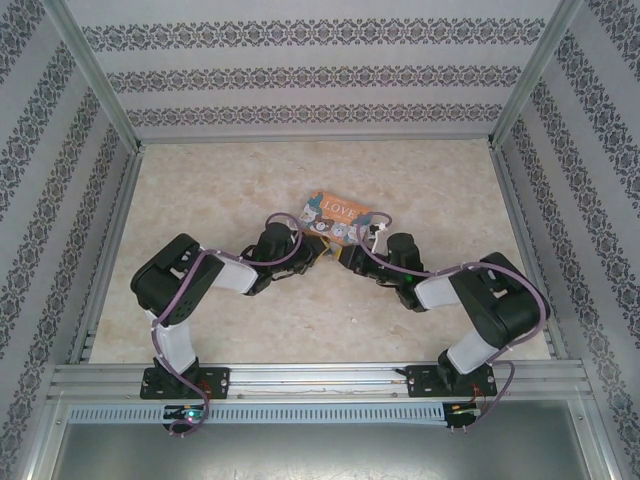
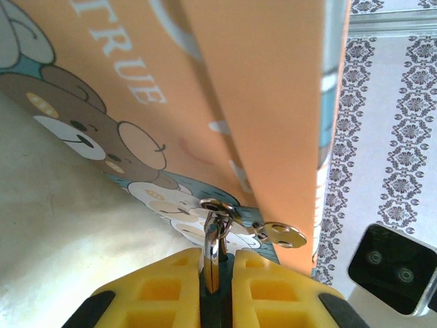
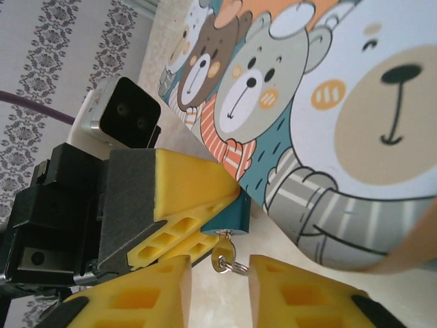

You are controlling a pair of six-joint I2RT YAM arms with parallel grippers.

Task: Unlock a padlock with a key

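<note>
inside left pincer [image 2: 217, 265], padlock [image 3: 230, 216] clamped.

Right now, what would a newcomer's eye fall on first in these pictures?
First, the orange cartoon-bear tin in the middle of the pale table. In the right wrist view, the left gripper pinches a teal padlock right beside the tin. A small key on a ring hangs from the lock, just ahead of the open right gripper.
</note>
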